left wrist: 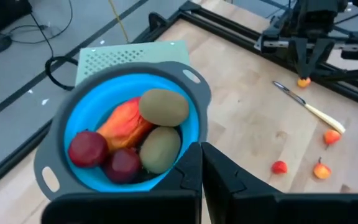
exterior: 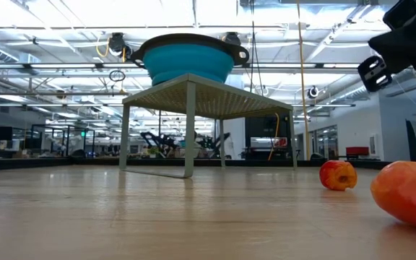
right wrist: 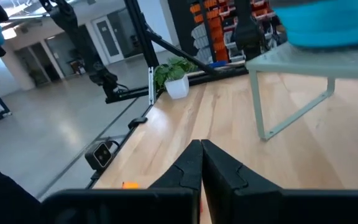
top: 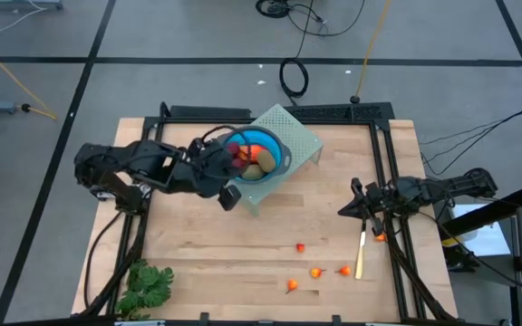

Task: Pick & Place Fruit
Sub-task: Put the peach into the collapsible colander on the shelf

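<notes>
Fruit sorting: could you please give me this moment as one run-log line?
left tool: shut, over bowl | bowl: five fruit | right tool: shut, by knife | table: small fruit loose

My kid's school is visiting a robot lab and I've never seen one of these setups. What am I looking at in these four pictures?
It is a robot with two dark arms at a wooden table, each ending in a two-finger gripper. One picture looks straight down from above, one looks level across the tabletop, and two come from cameras on the arms' wrists.

The left gripper is shut and empty, hovering by a blue bowl that sits on a small pale-green stand. In the bowl lie toy fruit: two dark-red balls, two olive-brown ovals and a longer red-orange piece.

The right gripper waits, shut and empty, at the table's right side. Tiny orange-red fruits, a knife with a pale yellow handle and a leafy green bunch lie on the table.
</notes>
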You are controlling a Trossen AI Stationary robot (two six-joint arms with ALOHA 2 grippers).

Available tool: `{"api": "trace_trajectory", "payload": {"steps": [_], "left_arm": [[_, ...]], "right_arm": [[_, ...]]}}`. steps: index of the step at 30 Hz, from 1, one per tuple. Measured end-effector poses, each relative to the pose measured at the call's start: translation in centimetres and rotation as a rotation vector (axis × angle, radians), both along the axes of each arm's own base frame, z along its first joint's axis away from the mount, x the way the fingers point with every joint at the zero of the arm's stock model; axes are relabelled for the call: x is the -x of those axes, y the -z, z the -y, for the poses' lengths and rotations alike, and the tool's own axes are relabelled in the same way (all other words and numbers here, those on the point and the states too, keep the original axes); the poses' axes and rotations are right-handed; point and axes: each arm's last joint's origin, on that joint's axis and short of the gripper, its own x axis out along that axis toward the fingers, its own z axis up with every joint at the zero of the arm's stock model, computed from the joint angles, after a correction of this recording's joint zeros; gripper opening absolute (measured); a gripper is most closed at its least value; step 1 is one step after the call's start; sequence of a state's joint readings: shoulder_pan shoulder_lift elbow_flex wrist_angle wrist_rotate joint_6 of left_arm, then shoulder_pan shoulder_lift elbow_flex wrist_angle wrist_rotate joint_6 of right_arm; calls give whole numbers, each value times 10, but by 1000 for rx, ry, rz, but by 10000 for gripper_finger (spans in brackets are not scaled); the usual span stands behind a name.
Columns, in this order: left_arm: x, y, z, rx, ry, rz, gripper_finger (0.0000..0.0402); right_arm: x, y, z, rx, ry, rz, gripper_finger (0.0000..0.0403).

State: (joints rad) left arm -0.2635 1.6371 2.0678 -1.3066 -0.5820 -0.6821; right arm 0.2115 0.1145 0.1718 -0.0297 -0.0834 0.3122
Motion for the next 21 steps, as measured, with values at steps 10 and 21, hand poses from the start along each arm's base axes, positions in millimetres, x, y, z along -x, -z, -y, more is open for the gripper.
{"api": "trace_trajectory", "payload": {"steps": [10,21], "left_arm": [[-5,11,18,7,16,28,1],[-31,66,28,51,57,17,2]], "right_arm": [[-3,-25,-1,106,-9,-79,0],[-16,-49,-7,149,-149,-478,0]]}}
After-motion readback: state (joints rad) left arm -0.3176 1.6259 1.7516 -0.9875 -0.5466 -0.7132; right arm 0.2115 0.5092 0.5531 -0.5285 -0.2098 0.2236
